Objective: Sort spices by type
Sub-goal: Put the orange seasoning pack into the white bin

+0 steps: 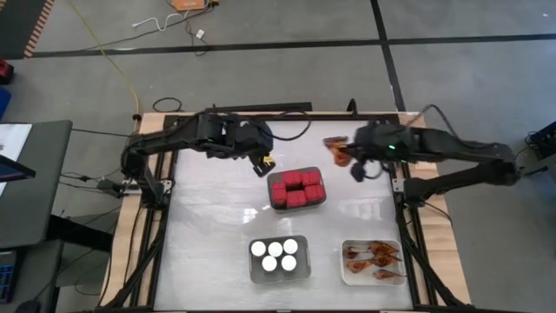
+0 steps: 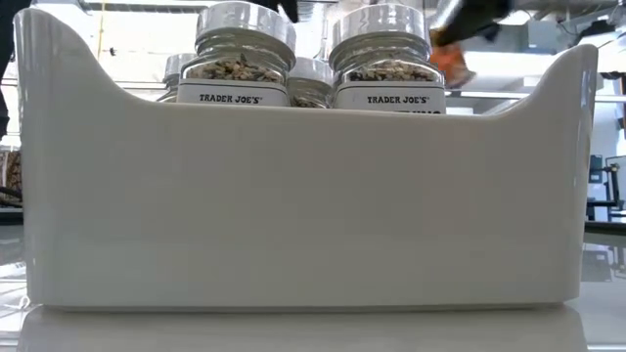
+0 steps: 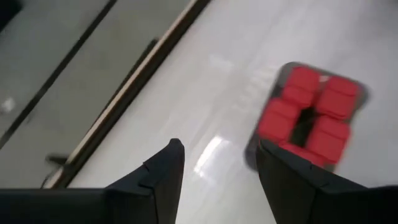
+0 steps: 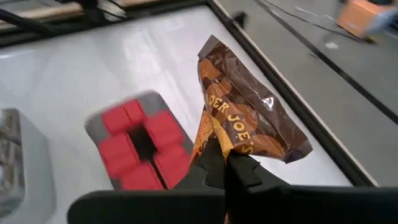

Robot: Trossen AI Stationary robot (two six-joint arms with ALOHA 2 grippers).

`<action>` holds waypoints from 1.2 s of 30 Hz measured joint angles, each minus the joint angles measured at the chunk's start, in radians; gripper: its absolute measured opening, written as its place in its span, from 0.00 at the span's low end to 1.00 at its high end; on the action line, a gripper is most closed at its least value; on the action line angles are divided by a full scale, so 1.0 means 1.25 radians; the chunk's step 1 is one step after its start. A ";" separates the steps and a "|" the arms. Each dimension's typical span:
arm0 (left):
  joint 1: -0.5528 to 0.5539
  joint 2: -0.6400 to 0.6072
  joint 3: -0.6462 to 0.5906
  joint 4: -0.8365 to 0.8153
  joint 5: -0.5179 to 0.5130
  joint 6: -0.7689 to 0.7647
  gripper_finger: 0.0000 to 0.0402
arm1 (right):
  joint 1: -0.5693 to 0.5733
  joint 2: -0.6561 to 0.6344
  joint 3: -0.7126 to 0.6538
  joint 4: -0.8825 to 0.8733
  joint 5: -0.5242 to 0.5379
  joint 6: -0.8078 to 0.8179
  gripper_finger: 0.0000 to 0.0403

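Nearest you, the white tray (image 2: 293, 196) holds jars (image 2: 245, 54); your right gripper (image 4: 225, 163) pinches a packet (image 4: 249, 118), left gripper (image 3: 217, 168) spread, empty.

White tray wall (image 2: 293, 196) fills the low view, hiding jar (image 2: 245, 59) bottoms; red containers (image 3: 311, 112) motion-blurred in left wrist view; far-right packet (image 2: 450, 61) blurred.

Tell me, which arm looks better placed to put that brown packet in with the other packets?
The right. Its gripper is shut on the brown packet, and the tray of packets lies on its side of the table. The left gripper is open and empty, near the red containers.
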 joint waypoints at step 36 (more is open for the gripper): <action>0.032 -0.656 -1.012 0.430 0.189 -0.285 0.46 | 0.846 0.658 0.584 -0.621 0.557 1.336 0.03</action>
